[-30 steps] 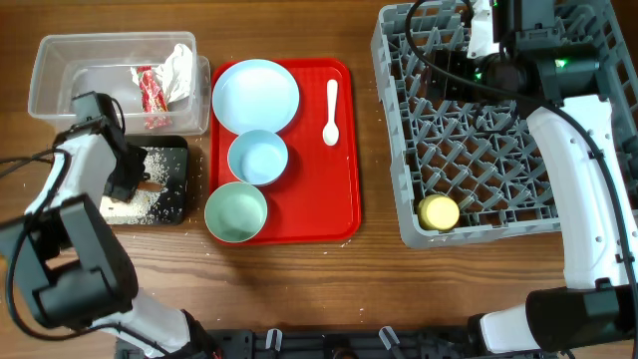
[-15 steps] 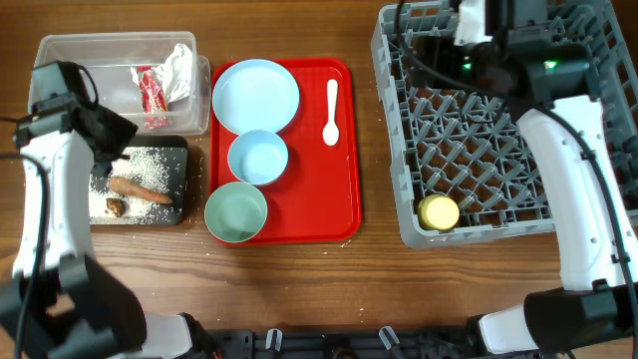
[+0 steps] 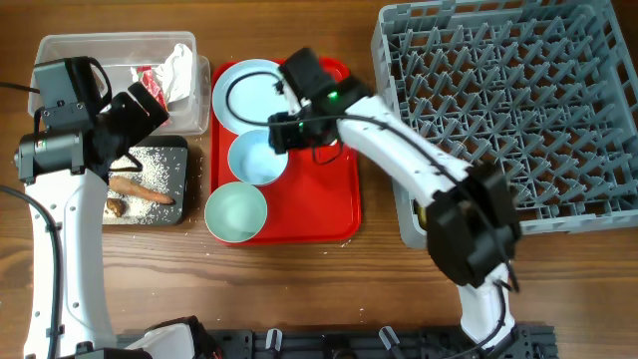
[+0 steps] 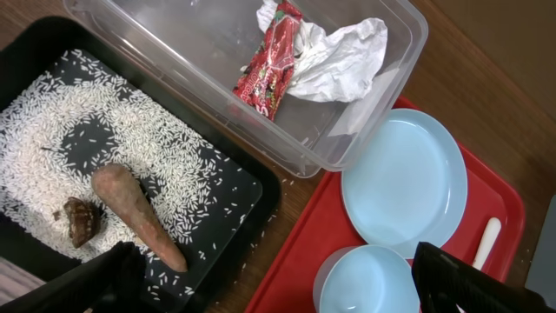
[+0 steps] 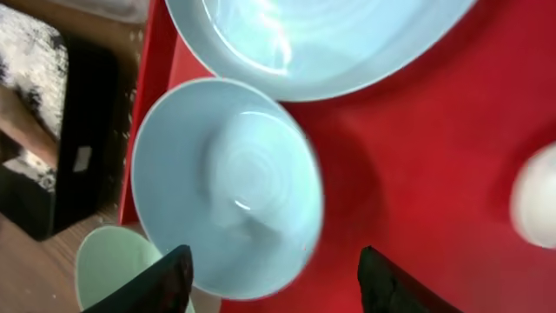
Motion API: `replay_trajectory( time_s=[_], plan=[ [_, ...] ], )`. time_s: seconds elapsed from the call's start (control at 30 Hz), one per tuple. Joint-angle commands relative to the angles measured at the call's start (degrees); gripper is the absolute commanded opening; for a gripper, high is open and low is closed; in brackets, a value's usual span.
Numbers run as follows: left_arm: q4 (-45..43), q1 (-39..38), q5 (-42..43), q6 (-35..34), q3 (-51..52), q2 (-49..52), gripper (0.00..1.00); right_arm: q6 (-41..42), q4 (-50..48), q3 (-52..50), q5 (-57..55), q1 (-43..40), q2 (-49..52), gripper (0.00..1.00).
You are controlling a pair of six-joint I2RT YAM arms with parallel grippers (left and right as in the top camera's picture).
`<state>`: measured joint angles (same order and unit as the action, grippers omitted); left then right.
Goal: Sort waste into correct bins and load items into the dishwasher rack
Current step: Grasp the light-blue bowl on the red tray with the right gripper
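Right tool [image 5: 278,280]: a moment ago it was far up over the rack [image 3: 498,100]. Now it has swung across to the red tray [image 3: 334,199]. Its fingers are partly open and hold nothing.
Bowl [image 5: 226,187]: on the red tray, right under the right tool and not gripped. I think it goes to the rack next.
Left tool [image 4: 278,291]: it has lifted off the black tray [image 4: 269,196]. It is wide open and empty, up above the tray.
Black tray: the carrot [image 4: 130,213], the lump [image 4: 80,217] and the rice [image 4: 69,122] lie in it, in plain view now.
Tub [image 4: 174,78]: the wrapper [image 4: 269,56] and tissue [image 4: 343,61] are inside.
Meaning: the waste looks sorted, so dishes come next.
Plate [image 4: 404,183], green bowl [image 3: 235,211]: still on the red tray, one on each side of the bowl.
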<state>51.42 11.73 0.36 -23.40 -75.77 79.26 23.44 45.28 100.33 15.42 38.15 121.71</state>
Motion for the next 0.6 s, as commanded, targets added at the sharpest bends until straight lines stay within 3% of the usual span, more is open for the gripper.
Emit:
replay_trajectory(
  time_s=[0.0, 0.17, 0.2, 0.27, 0.3, 0.57],
  plan=[
    [-0.11, -0.15, 0.24, 0.7, -0.7, -0.37, 1.0, 3.3, -1.4, 0.52, 0.11, 1.36, 5.16, 0.57],
    [-0.11, -0.15, 0.22, 0.7, -0.7, -0.37, 1.0, 5.25, -1.92, 0.52, 0.13, 1.55, 9.99, 0.43],
    [-0.11, -0.15, 0.24, 0.7, -0.7, -0.37, 1.0, 5.22, -1.95, 0.52, 0.11, 1.53, 9.99, 0.38],
    [-0.11, -0.15, 0.22, 0.7, -0.7, -0.35, 1.0, 5.2, -1.99, 0.59, 0.09, 1.38, 9.57, 0.18],
    [-0.11, -0.15, 0.24, 0.7, -0.7, -0.37, 1.0, 5.16, -1.92, 0.59, 0.07, 0.98, 8.92, 0.14],
    [-0.11, -0.15, 0.22, 0.7, -0.7, -0.37, 1.0, 3.43, 2.43, 0.61, -5.35, -6.08, -4.2, 0.11]
  ],
)
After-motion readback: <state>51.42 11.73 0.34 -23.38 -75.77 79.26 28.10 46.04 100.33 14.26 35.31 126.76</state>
